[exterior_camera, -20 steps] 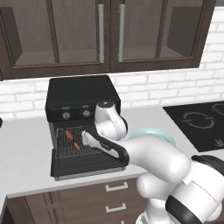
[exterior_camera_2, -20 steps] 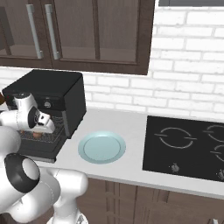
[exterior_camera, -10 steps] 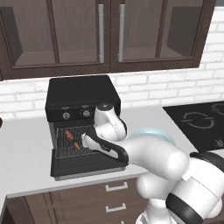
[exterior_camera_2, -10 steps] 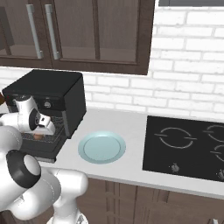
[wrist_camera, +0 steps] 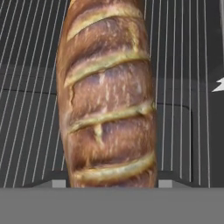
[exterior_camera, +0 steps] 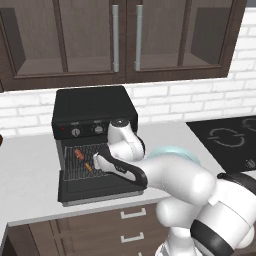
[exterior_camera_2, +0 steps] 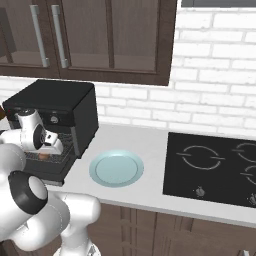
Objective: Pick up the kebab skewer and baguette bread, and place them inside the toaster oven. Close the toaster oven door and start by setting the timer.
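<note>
The baguette (wrist_camera: 107,96) is gripped by the gripper (exterior_camera: 98,162) over the wire rack (wrist_camera: 30,87) inside the toaster oven (exterior_camera: 95,107). The kebab skewer (exterior_camera: 83,159) is already laid at the rack's left side. The loaf should be lowered flat beside it, not on it, before release.

- pale blue plate (exterior_camera_2: 117,168) on the worktop (exterior_camera_2: 145,150), near its front edge
- black cooktop (exterior_camera_2: 215,167) set in worktop's right part, well apart from plate
- dark wood wall cabinets (exterior_camera: 120,37) with glass doors, silver handles
- white brick backsplash (exterior_camera_2: 210,100)
- drawers (exterior_camera: 125,225) below worktop front
</note>
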